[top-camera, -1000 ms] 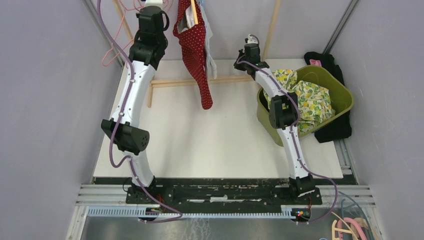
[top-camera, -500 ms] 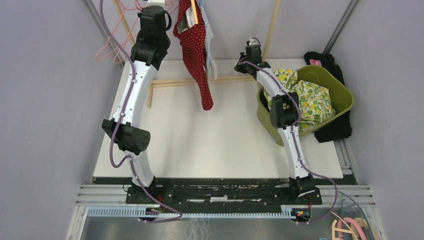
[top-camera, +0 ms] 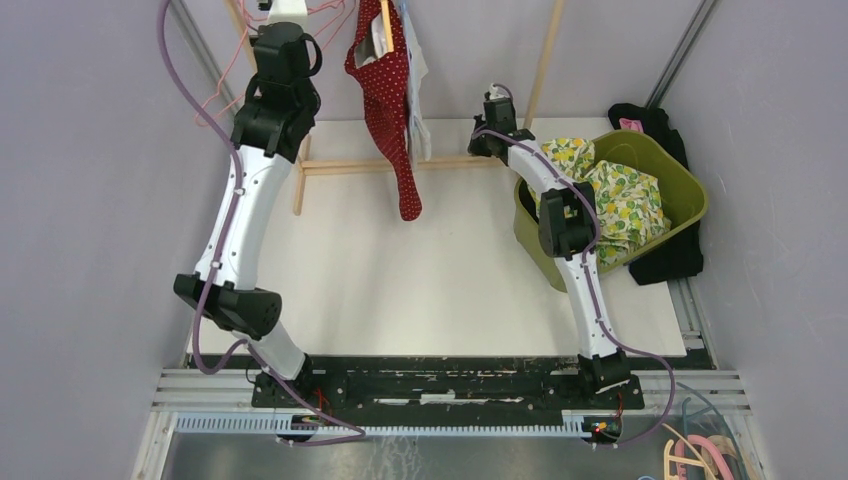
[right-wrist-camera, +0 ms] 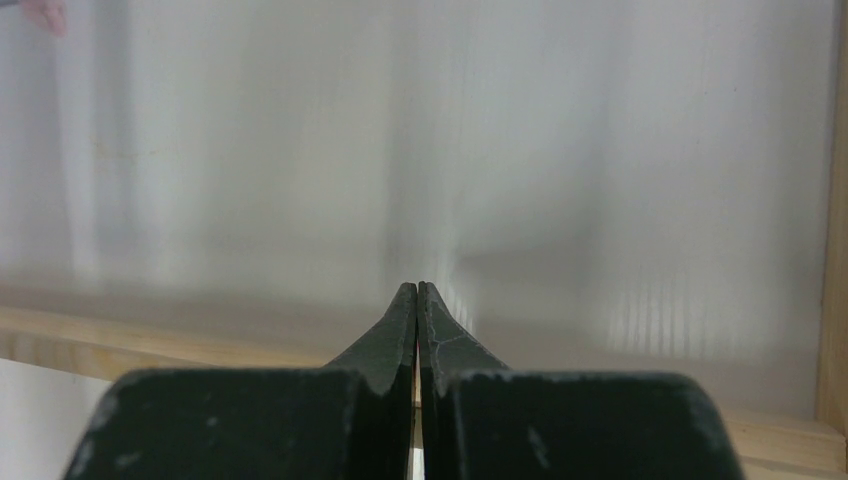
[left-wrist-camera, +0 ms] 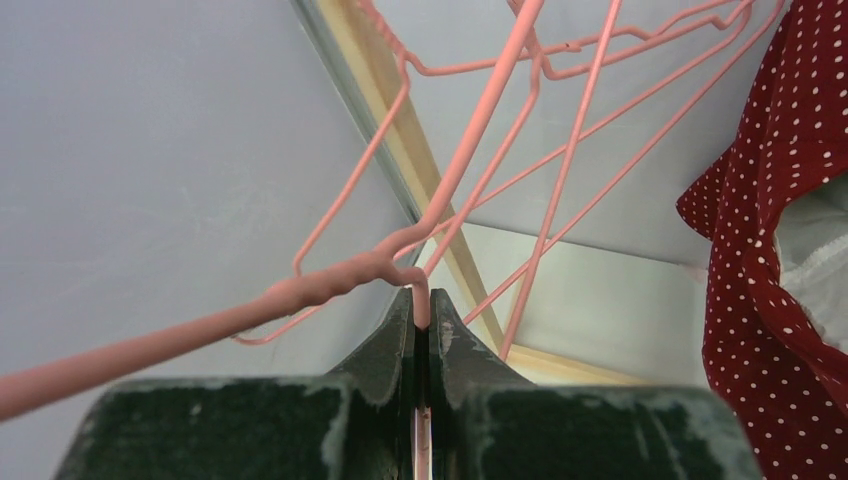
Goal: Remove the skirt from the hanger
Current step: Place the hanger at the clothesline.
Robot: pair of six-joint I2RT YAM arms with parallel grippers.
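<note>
Your left gripper [left-wrist-camera: 421, 300] is clenched on a pink wire hanger [left-wrist-camera: 320, 285]. The thin wire runs straight down between the two dark fingers, and the twisted neck bends off to the left just above the fingertips. More pink hangers [left-wrist-camera: 563, 175] fan up and away ahead of the fingers, toward the upper right.

The skirt [left-wrist-camera: 770, 250], red with white dots, hangs off to the right of that gripper, near it but not touching the fingers. A pale garment [left-wrist-camera: 815, 270] sits against its far side. From overhead, the skirt [top-camera: 392, 95] drops from the top of the frame and tapers to a point above the table, between your two arms. Its top edge is cut off in both views, so you cannot tell whether it hangs from the wire you are gripping or from another one.

Your right gripper [right-wrist-camera: 418, 290] is closed tight with nothing between the fingers. It points at the pale back wall [right-wrist-camera: 500, 150], and a wooden rail [right-wrist-camera: 120, 345] runs across just below the fingertips.

To the right of that arm's elbow is a green basket [top-camera: 668, 152] holding a lemon-print cloth [top-camera: 625, 200].
</note>
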